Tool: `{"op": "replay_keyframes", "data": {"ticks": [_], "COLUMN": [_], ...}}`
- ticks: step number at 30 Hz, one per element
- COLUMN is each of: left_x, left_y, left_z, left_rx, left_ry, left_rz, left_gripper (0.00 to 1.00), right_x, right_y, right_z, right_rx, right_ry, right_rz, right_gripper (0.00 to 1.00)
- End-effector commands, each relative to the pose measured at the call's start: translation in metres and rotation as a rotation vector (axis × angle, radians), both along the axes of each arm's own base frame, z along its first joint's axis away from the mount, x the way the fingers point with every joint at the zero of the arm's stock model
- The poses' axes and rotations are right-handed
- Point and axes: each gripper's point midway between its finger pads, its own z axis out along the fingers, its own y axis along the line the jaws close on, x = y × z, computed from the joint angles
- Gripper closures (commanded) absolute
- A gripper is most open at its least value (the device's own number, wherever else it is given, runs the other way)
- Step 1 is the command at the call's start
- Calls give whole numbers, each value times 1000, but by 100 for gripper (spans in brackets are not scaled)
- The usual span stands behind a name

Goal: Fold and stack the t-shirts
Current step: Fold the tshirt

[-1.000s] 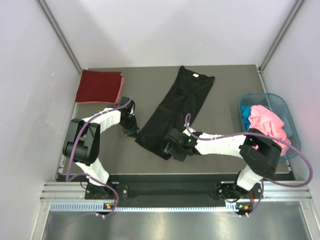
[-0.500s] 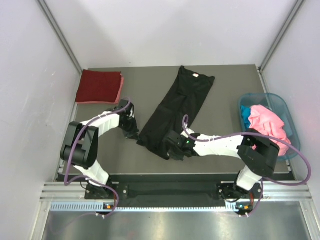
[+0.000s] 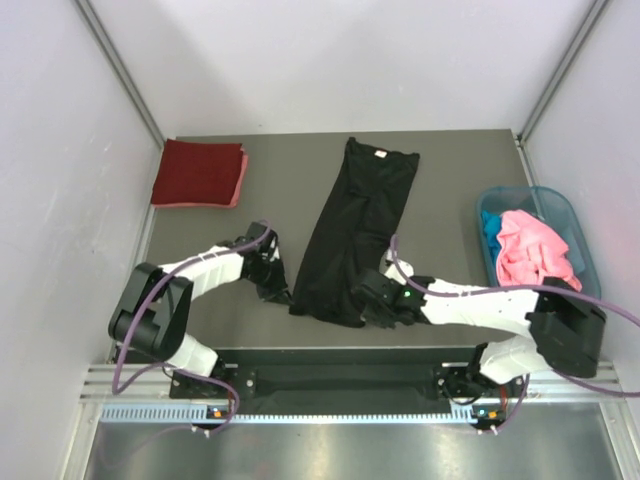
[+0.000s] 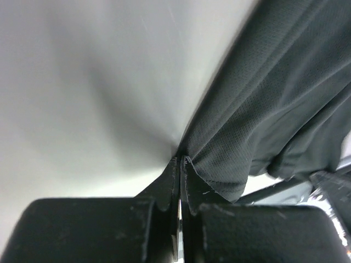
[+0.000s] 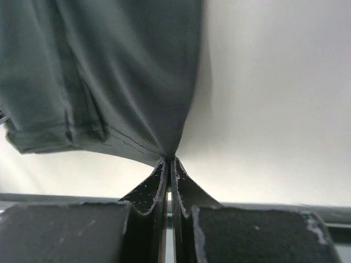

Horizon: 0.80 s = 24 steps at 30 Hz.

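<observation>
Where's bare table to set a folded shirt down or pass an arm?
Free: table between the dark red t-shirt and the black t-shirt; also between the black t-shirt and the teal basket, far side. Crowded: near edge, where both arms lie and left tool and right tool pinch the black t-shirt's near hem corners.

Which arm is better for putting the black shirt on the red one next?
Probably the left. The dark red t-shirt lies in the far left corner, on its side. The left gripper and right gripper each pinch a near corner of the black t-shirt, but the right arm sits by the basket.
</observation>
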Motion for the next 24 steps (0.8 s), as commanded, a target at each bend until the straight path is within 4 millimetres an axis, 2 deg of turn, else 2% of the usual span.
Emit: {"op": "replay_keyframes", "data": {"ticks": [1,5,9,13,16,18,19,20,24], "left_x": [-23,-39,-58,-76,-82,-84,-88,-90,-93], "left_y": [-11,-29,-43,-52,-58,-62,-65,-68,-72], "left_z": [4,8,2,-6,-2,3,4,7,16], "left_rx": [-8,-44,-40,-23,-33,-57,-65,-76,-89], "left_ry": [12,16,23,35,23,19,21,26,21], "left_rz": [-4,4,-4,-9,25,52,43,46,29], "left_gripper": [100,100,100,100,100,98,93,90,76], "right_x": [-13,-29,-38,-46,-53,-57,-60,-62,-67], "right_y": [-27,-55,-77,-89,-97,-100,-98,-97,-91], "right_z": [5,-5,-9,-7,-10,-12,-11,-11,-1], "right_rx": [-42,-83,-118,-113,-126,-123,-106,-96,-38], "right_ry": [-24,-4,1,-4,8,15,19,18,9], "right_rz": [39,62,70,99,127,154,175,186,244], "right_gripper": [100,100,100,100,100,99,98,96,70]}}
